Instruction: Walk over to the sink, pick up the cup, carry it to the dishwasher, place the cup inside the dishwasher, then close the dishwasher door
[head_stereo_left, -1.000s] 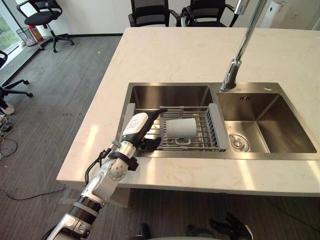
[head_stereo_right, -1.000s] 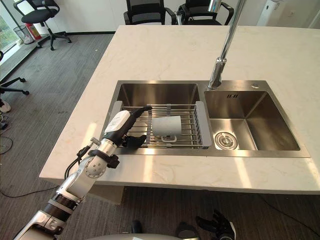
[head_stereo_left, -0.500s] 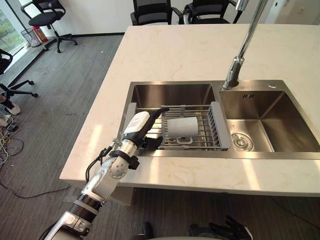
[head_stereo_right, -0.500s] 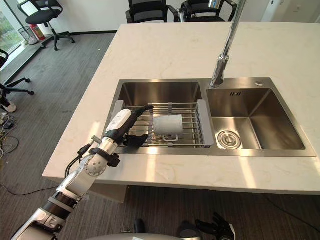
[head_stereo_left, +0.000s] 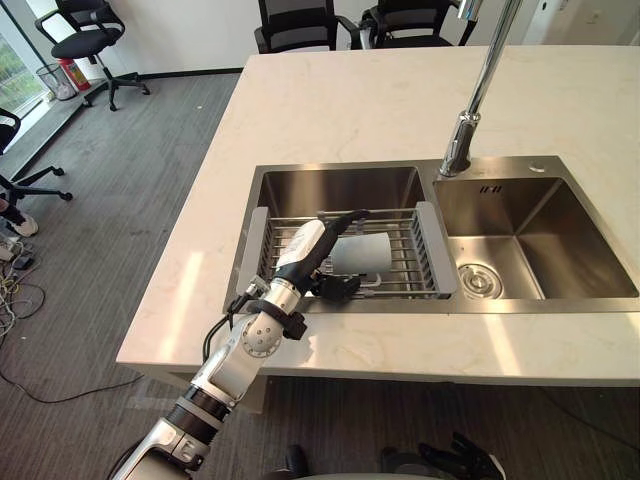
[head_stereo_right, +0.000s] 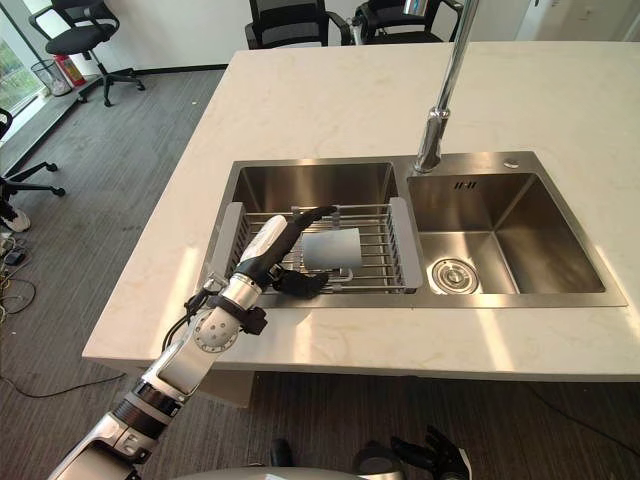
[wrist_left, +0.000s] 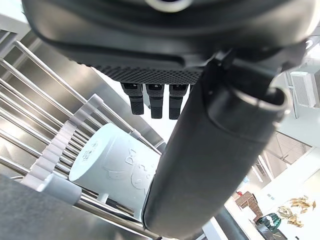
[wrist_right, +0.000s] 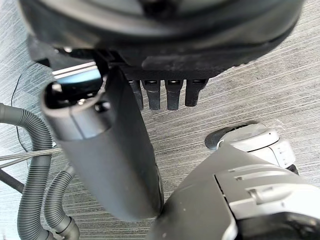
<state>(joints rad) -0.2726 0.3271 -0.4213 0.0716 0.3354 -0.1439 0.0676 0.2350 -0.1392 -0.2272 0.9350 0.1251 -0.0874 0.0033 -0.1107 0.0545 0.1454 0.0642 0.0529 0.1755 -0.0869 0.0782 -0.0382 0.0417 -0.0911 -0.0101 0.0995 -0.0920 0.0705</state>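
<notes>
- Now that my left hand (head_stereo_left: 302, 256) has advanced, it brackets, wide open, the white cylindrical cup (head_stereo_left: 364, 254) at its 3 o'clock.
- Grasp is now possible; not yet closed.

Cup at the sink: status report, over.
Left hand open at white cup, no grip. Cup on its side on metal wire rack. Right hand open, low.

Left hand (head_stereo_left: 305, 255) farther across the drying rack (head_stereo_left: 432, 262) than before, fingers (head_stereo_left: 338, 287) now just beside the cup (head_stereo_left: 365, 252).
</notes>
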